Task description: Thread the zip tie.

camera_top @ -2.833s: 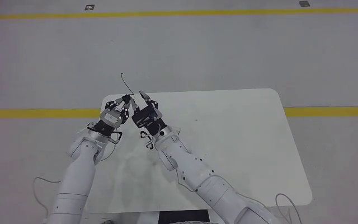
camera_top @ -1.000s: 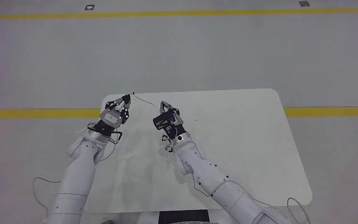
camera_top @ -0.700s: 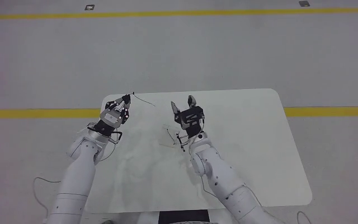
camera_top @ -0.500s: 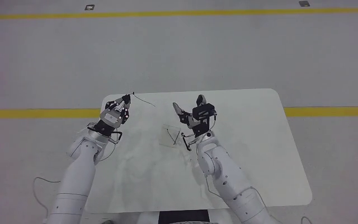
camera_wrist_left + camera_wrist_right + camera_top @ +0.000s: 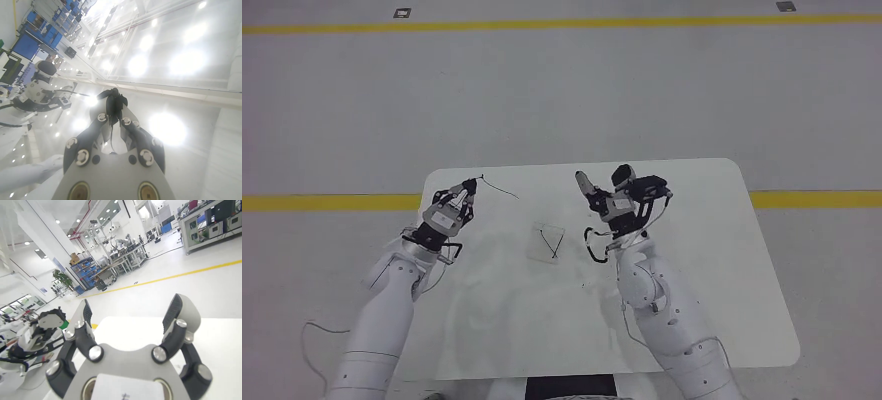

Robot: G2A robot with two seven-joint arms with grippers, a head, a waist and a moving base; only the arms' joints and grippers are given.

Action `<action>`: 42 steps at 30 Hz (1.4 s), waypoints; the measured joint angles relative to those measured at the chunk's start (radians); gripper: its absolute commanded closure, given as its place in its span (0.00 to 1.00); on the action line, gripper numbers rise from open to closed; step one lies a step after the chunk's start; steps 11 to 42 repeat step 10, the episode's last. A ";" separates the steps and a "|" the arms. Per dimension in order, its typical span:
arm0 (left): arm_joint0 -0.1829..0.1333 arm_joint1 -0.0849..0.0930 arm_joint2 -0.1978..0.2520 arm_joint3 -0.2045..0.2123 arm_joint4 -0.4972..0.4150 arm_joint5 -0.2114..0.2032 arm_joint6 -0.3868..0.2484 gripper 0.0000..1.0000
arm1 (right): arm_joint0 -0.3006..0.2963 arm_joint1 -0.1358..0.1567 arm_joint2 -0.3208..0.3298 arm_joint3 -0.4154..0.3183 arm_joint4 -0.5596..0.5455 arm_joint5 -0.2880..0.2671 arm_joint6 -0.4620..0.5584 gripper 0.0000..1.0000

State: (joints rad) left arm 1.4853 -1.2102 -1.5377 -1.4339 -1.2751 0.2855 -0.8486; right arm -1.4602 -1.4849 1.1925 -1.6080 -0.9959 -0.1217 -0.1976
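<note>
A thin black zip tie (image 5: 499,187) sticks out to the right from my left gripper (image 5: 468,185), which stands over the table's far left corner and is shut on it. In the left wrist view the gripper (image 5: 114,99) pinches the tie (image 5: 112,130) at its tips, and the tie's strand runs down between the fingers. My right gripper (image 5: 603,180) stands open and holds nothing near the far edge at the table's middle, well apart from the tie. Its two fingers (image 5: 86,309) are spread wide in its own wrist view.
The white table (image 5: 692,210) has rounded corners. A small clear packet with black ties (image 5: 550,243) lies on it between the two arms. The left arm (image 5: 32,340) shows off to the side in the right wrist view. Bare table lies to the right and front.
My right gripper has drawn away to the right from the left gripper and opened. The tie's free end, once pointing away from the table, now points right. The left arm barely moved.
</note>
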 measured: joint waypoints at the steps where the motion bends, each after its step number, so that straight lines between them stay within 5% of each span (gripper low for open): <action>1: 0.004 0.001 -0.004 0.001 -0.001 0.001 -0.003 1.00 | -0.005 0.001 0.007 -0.010 0.024 -0.007 0.007 0.00; 4: 0.013 0.003 -0.011 -0.001 -0.008 0.005 -0.008 1.00 | -0.013 0.001 0.014 -0.027 0.084 -0.028 0.018 0.00; 42: 0.013 0.003 -0.010 -0.001 -0.008 0.005 -0.008 1.00 | -0.012 0.001 0.014 -0.026 0.078 -0.026 0.017 0.00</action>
